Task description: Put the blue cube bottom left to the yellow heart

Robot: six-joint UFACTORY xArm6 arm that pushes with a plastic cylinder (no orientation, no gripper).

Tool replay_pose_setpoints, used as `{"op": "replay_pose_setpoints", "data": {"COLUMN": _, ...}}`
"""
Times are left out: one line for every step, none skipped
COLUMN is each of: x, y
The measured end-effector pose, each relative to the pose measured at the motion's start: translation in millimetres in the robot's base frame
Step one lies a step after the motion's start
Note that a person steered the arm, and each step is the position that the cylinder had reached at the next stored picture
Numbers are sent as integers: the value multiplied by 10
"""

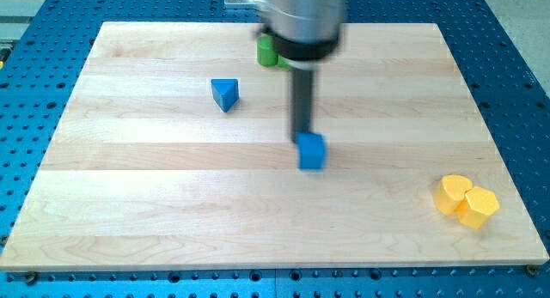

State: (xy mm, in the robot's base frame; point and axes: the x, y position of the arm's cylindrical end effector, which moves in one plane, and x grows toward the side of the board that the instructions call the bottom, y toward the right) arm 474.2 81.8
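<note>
Counter (172, 203), no containers: blue cube (312, 151) centre, my tip (302, 135) touching its top edge; yellow heart (465, 199) bottom-right corner; no gripper fitted.

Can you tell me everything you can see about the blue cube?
The blue cube is a small, solid, plain blue block that looks smooth and painted. It sits flat on the pale wooden board, near the middle, slightly blurred. My tip is right at its upper-left edge, seemingly touching it. The yellow heart lies far off toward the view's bottom right.
</note>
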Motion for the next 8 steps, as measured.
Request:
{"op": "replay_pose_setpoints", "data": {"x": 142, "y": 369}}
{"op": "replay_pose_setpoints", "data": {"x": 629, "y": 111}}
{"op": "replay_pose_setpoints", "data": {"x": 562, "y": 39}}
{"op": "replay_pose_setpoints", "data": {"x": 455, "y": -737}}
{"op": "replay_pose_setpoints", "data": {"x": 1083, "y": -639}}
{"op": "replay_pose_setpoints", "data": {"x": 958, "y": 278}}
{"op": "replay_pose_setpoints", "data": {"x": 969, "y": 410}}
{"op": "replay_pose_setpoints", "data": {"x": 945, "y": -792}}
